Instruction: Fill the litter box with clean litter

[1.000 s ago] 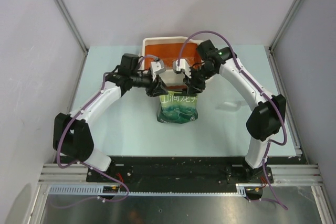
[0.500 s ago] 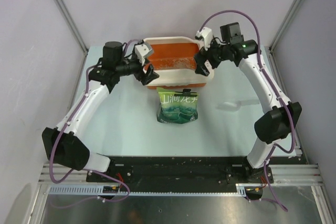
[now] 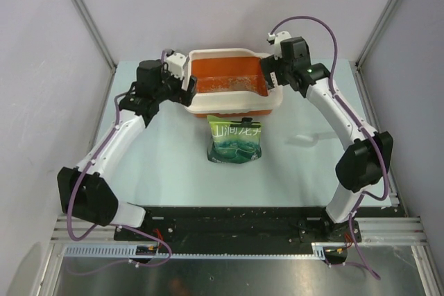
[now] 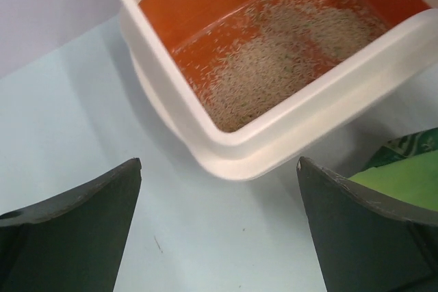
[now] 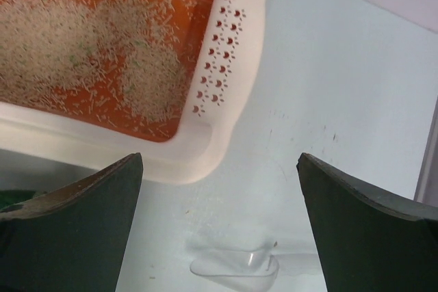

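The litter box (image 3: 239,107) stands at the back middle of the table, orange inside with a cream rim. Pale clean litter (image 3: 229,86) covers part of its floor in a thin patchy layer. My left gripper (image 3: 189,91) hangs open just off the box's left end, nothing between its fingers. My right gripper (image 3: 271,78) is open over the right end, by the perforated section (image 5: 215,52). The left wrist view shows the box's corner (image 4: 226,158), the litter (image 4: 274,66) and my left gripper (image 4: 219,169) above bare table. In the right wrist view my right gripper (image 5: 219,162) is clear of the rim (image 5: 205,158).
A green pouch (image 3: 236,141) with white characters stands upright on the table just in front of the box; its edge shows in the left wrist view (image 4: 404,169). A clear plastic scoop (image 5: 236,264) lies on the table right of the pouch (image 3: 305,140).
Both grippers have let go of the pouch's top and opened wide. They swung apart to the box's two ends. The pouch stays standing in front of the box.
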Available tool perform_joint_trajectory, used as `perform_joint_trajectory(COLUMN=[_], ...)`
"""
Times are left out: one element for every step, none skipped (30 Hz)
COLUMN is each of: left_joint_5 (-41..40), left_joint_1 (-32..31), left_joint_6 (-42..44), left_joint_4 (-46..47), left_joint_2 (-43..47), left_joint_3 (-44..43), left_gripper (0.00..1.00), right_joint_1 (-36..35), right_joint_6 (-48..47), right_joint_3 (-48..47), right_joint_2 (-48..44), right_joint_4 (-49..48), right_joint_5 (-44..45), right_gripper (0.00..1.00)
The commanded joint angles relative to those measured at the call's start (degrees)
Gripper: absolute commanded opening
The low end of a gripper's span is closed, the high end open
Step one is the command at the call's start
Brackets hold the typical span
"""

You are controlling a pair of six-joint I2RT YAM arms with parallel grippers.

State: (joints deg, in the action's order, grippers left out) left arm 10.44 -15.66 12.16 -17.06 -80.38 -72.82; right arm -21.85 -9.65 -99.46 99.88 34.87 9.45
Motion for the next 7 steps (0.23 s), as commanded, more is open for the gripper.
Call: perform_joint_trajectory(left_joint_5=[-7.7, -8.6, -9.0, -9.6, -10.0, -10.3, -10.3], left_joint_1=[0.7, 0.8, 0.8, 0.8, 0.8, 0.8, 0.8], left_joint_6=[-5.9, -5.7, -5.6, -5.5, -5.3, -5.2, -5.1], left_joint_4=[4.8, 5.0, 5.4, 5.5, 5.7, 6.0, 6.2], left_joint_2=[3.4, 3.5, 3.7, 3.9, 4.0, 4.0, 4.1], left_joint_3=[1.8, 2.1, 2.3, 2.5, 2.6, 2.7, 2.5], left_gripper=[1.0, 1.0, 1.0, 1.0, 1.0, 1.0, 0.99], right_joint_1=[-2.1, -2.3, -2.3, -2.3, -2.4, -2.3, -2.4], right_joint_6=[1.3, 1.1, 0.8, 0.5, 0.4, 0.5, 0.2], right_joint_3=[-3.5, -4.0, -4.6, -5.0, -5.2, -5.6, -5.7], right_joint_2=[0.5, 0.8, 1.1, 1.4, 1.6, 1.8, 1.7], right_joint_4=[-5.1, -5.1, -5.3, -5.3, -5.4, -5.6, -5.8], right_joint_5=[5.5, 5.5, 5.5, 5.4, 5.5, 5.5, 5.8], right_gripper=[1.0, 1.0, 1.0, 1.0, 1.0, 1.0, 1.0])
